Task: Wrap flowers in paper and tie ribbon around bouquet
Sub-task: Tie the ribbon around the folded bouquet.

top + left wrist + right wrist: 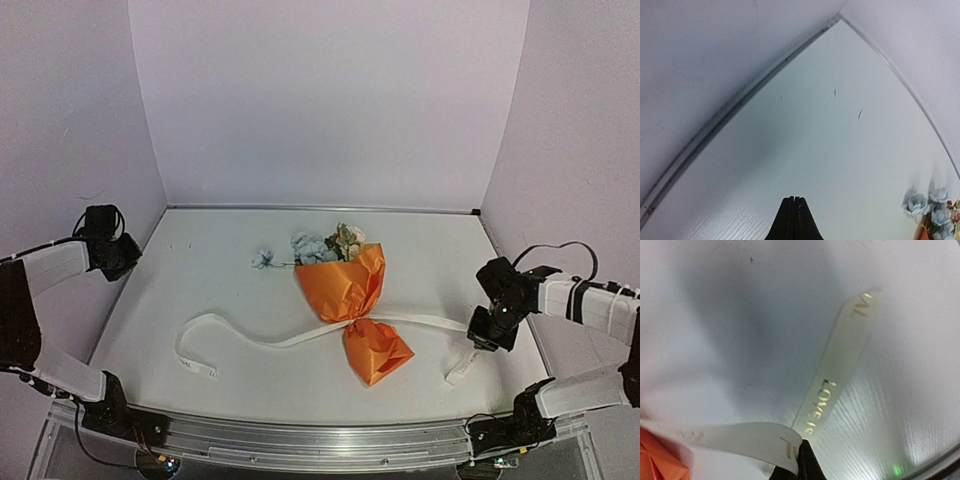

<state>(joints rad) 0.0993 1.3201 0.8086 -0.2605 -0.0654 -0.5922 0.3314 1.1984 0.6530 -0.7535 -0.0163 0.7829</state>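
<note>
Orange paper bouquet (pixel 352 298) lies flat, cream ribbon (pixel 250 338) crossing its pinched waist. Right of the bouquet, the right gripper (pixel 801 450) is clamped on the ribbon. Far left of it, the left gripper (pixel 795 200) has its fingers together, empty.

1. Top external: fixed, high, at the near side. Faces forward and down. Distant, taking in the whole table (pixel 230 280) up to the back wall (pixel 320 100).
2. Left wrist: mounted above the left gripper (pixel 795 200), seen bottom centre. Faces low across the table toward a far corner. Middling range.
3. Right wrist: above the right gripper (pixel 801 452). Faces steeply down. Very close; lettering on the ribbon (pixel 840 365) is legible.
4. Overlap: top and left wrist share the blue blooms of the bouquet (pixel 932 212). Top and right wrist share the ribbon's right end and an edge of the paper (pixel 655 462).
</note>
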